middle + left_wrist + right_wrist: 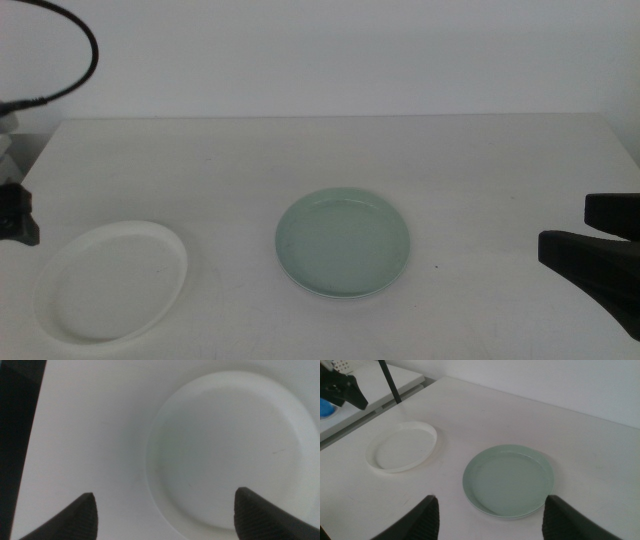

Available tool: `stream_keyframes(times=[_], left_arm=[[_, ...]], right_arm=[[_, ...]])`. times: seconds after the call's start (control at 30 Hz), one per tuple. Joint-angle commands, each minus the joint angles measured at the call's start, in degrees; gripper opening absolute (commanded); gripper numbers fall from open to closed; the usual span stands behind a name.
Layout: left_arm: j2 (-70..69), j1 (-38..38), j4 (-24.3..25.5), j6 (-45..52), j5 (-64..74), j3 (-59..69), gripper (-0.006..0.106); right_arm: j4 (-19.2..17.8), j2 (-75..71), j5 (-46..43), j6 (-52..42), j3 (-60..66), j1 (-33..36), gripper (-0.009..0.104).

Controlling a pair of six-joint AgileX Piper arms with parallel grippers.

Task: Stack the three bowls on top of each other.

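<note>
Left hand [162, 510] hovered spread wide over white bowl [112, 281], holding nothing. Right hand [489, 512] also wide, empty, at bench's right side, well apart from mint green bowl [342, 242]. Green bowl sat mid-bench atop pale rim, grey bowl not clearly told. White bench [330, 150], plain white wall [350, 50] behind, black cable [75, 60] at left.

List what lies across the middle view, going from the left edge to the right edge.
Left gripper at the left edge → white bowl → pale green bowl, seemingly with a second rim under it → right gripper at the right edge.
</note>
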Motion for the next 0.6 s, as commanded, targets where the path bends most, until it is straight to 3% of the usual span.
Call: stream_keyframes(times=[0.0,0.23,0.57], left_arm=[[2.06,2.23,-4.81,8.08,-2.44,-2.39,0.105],[12.15,4.11,-12.80,19.22,-6.90,-3.17,0.105],[21.86,4.11,-14.76,20.88,-12.34,-3.17,0.105]], right_arm=[[1.13,0.05,-2.93,-0.68,-1.31,-0.39,0.052],[1.13,0.05,-2.93,-0.68,-1.31,-0.39,0.052],[1.13,0.05,-2.93,-0.68,-1.31,-0.39,0.052]])
